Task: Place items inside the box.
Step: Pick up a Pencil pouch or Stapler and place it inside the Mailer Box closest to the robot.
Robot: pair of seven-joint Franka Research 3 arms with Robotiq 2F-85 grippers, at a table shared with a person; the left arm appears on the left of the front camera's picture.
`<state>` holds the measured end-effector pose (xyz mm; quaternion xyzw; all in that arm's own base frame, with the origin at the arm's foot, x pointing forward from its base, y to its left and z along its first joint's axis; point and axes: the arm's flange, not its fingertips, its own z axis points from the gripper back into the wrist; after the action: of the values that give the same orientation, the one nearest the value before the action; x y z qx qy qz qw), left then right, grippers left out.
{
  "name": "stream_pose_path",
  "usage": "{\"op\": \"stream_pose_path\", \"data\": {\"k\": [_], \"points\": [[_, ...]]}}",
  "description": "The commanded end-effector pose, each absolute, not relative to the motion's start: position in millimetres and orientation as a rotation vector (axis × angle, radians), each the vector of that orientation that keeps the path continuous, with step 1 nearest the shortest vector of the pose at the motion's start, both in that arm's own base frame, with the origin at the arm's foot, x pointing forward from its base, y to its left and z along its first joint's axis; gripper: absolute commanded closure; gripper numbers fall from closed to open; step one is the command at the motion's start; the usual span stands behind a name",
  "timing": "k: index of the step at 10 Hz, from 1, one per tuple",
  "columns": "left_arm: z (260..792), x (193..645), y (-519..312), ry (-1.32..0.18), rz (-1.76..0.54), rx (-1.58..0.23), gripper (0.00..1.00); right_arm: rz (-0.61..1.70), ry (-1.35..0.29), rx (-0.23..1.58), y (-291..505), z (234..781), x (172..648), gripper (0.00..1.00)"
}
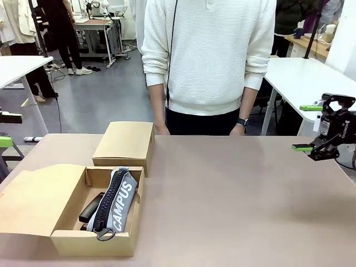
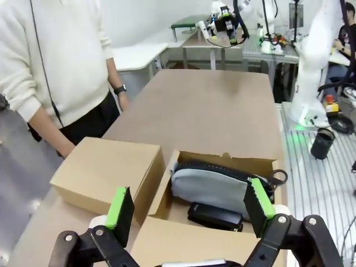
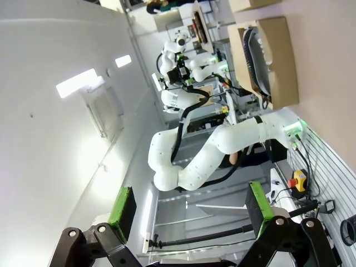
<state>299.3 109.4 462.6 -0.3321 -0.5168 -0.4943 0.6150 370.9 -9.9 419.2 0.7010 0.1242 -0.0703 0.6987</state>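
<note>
The wide brown box (image 1: 94, 245) lies at the table's near left, its flap lid (image 1: 36, 200) folded open to the left. In it lie the grey "CAMPUS" pouch (image 1: 119, 203) and, beside that, a black stapler (image 1: 92, 207). My left gripper (image 2: 189, 206) hovers open off the table's left edge, to the side of the box (image 2: 222, 161). Its green pads (image 1: 5, 142) show at the left edge. My right gripper (image 1: 307, 127) hangs open and empty off the right edge, far from the box (image 3: 278, 61). The knife, the marker and the second stapler are out of view.
A smaller closed cardboard box (image 1: 125, 142) stands right behind the open one, touching it. A person in a white sweater stands at the far edge, with one hand (image 1: 161, 129) and the other (image 1: 239, 128) hanging near the table. The table's middle and right are bare brown surface (image 1: 233, 200).
</note>
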Motion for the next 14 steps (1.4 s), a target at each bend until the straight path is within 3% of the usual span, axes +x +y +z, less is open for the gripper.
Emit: {"op": "stream_pose_path", "data": {"k": [1, 4, 6, 11, 14], "points": [[460.0, 300.4, 112.6, -1.218, -1.154, -0.748, 0.00, -0.152, 0.294, 1.554, -12.5, 424.5, 370.3, 0.00], [406.6, 347.9, 158.4, -1.090, -1.212, -0.695, 0.00, -0.152, 0.294, 1.554, -12.5, 424.5, 370.3, 0.00], [382.0, 362.4, 191.2, -1.089, -1.209, -0.533, 0.00, -0.152, 0.294, 1.554, -12.5, 424.5, 370.3, 0.00], [329.7, 357.0, 241.5, -0.792, -1.278, -0.325, 0.00, -0.152, 0.294, 1.554, -12.5, 424.5, 370.3, 0.00], [302.1, 354.0, 222.6, -0.699, -1.342, -0.395, 0.00, -0.152, 0.294, 1.554, -12.5, 424.5, 370.3, 0.00]]}}
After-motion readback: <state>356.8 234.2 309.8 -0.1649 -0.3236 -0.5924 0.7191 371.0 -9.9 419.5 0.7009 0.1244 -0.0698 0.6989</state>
